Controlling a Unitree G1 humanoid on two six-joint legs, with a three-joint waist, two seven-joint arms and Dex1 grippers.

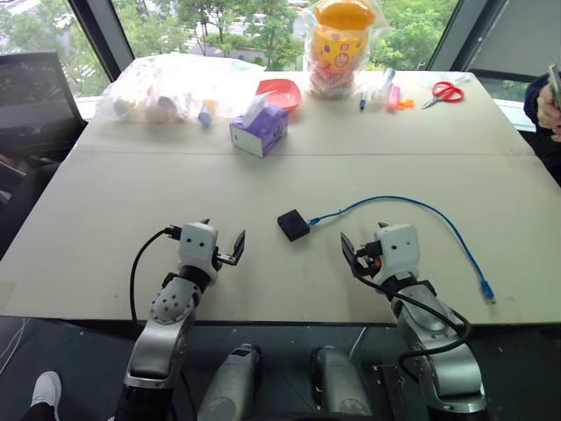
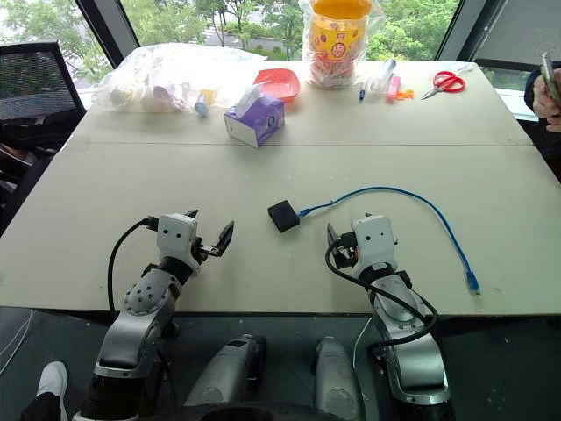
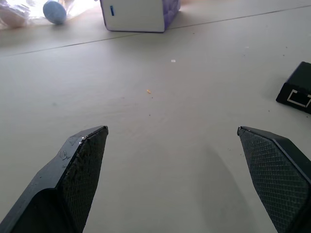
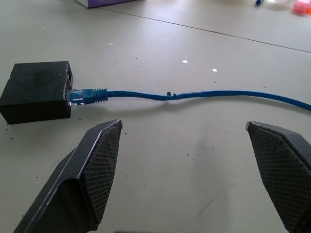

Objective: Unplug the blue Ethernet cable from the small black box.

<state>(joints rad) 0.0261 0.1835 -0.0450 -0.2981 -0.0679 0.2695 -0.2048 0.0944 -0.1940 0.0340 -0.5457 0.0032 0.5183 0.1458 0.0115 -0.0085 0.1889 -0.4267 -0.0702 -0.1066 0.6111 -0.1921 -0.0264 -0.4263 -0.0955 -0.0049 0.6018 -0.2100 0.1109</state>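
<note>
Near the middle of the big pale grey desk point(image 1: 289, 167) sits the small flat matte black plastic box point(image 1: 293, 224), and from where I'm driving this I can see the thin bright blue Ethernet cable point(image 1: 438, 215) is plugged into its side; the right wrist view shows the clear plug seated in the port with the blue boot just outside it. From the box the cable arcs up and over toward the robot's right, then runs down toward the near edge of the desk, where its free plug lies flat. My left end effector point(image 1: 224, 239) is hovering over the near part of the desk, fingers spread wide with nothing between them, a bit off to the left of the box. My right end effector point(image 4: 194, 165) is also spread wide and empty, sitting just on the near side of the cable, with the box ahead and to its left, not touching either one. Further back on the desk there's a purple and white cardboard tissue box point(image 1: 259, 130), a red plastic bowl point(image 1: 280, 91), a clear plastic bag of small bits point(image 1: 175, 88), a yellow and orange toy jar wrapped in clear plastic point(image 1: 337, 44), a few pens and markers point(image 1: 386, 89) and red-handled scissors point(image 1: 445, 91). Somebody's hand point(image 1: 550, 105) is poking in at the far right edge.
</note>
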